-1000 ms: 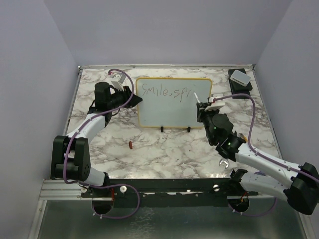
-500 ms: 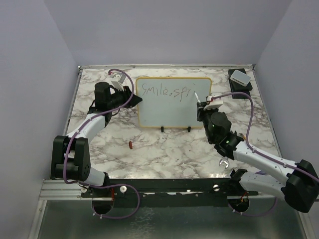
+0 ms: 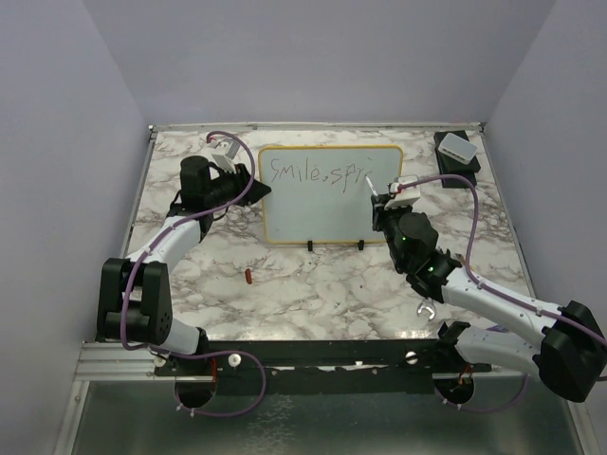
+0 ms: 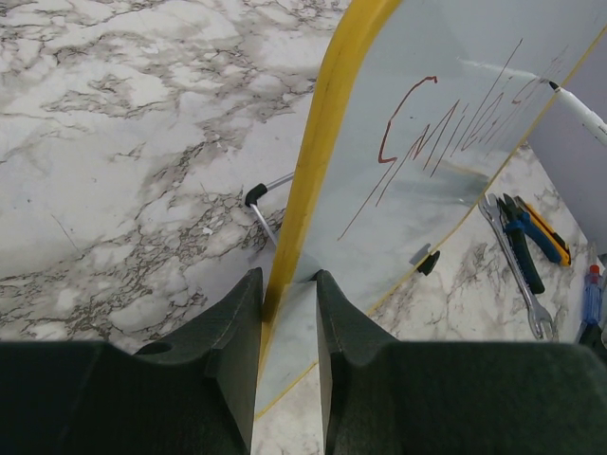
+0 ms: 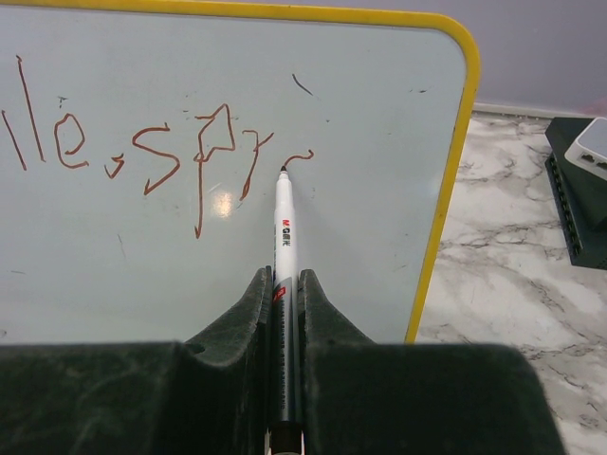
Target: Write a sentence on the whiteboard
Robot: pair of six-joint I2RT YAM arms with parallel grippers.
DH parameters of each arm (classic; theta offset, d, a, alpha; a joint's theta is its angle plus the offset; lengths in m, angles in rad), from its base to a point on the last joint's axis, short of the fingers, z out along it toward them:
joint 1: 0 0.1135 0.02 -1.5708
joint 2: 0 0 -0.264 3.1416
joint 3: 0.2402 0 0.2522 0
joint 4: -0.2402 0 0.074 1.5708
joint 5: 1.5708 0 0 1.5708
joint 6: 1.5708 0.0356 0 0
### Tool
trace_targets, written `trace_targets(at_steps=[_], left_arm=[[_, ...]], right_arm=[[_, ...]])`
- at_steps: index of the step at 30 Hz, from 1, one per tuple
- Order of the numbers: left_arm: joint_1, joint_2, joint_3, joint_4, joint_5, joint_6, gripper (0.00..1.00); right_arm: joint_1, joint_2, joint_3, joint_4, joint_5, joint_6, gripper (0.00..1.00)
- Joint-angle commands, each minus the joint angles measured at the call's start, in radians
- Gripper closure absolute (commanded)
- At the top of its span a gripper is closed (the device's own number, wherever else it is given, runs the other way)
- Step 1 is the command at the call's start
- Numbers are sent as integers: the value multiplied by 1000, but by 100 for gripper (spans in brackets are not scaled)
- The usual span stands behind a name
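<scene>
The whiteboard (image 3: pixel 322 213) stands upright on the marble table, pale face in a yellow rim. The sentence (image 3: pixel 318 173) reads "Smile, spr" in thin reddish-dark strokes, and in the right wrist view the sentence (image 5: pixel 161 156) ends in a fresh curl. My left gripper (image 3: pixel 254 188) is at the board's left edge. In the left wrist view my left gripper (image 4: pixel 287 277) has the whiteboard's (image 4: pixel 427 190) yellow rim between its fingers. My right gripper (image 5: pixel 282 275) is shut on a white marker (image 5: pixel 285 218), whose tip rests on the whiteboard (image 5: pixel 360 237) just below that curl.
A small white box on a black base (image 3: pixel 455 149) sits at the back right corner. A small red object (image 3: pixel 248 276) lies on the table in front of the board. Pliers (image 4: pixel 526 237) and a wrench (image 4: pixel 517 284) lie to the board's right front.
The right gripper with the marker has shifted slightly left along the board, and a new stroke has appeared after "sp". The left arm has not moved.
</scene>
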Motion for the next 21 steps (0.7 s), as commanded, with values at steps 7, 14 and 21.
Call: trace_targets(at_steps=[7, 14, 21], left_arm=[[-8, -6, 11, 7, 5, 7, 73], [-8, -6, 11, 6, 5, 6, 73], [-7, -7, 11, 6, 3, 6, 73]], right_arm=[[-4, 13, 8, 9, -20, -9, 99], [-4, 9, -4, -3, -16, 2, 99], [-4, 8, -11, -10, -19, 10, 99]])
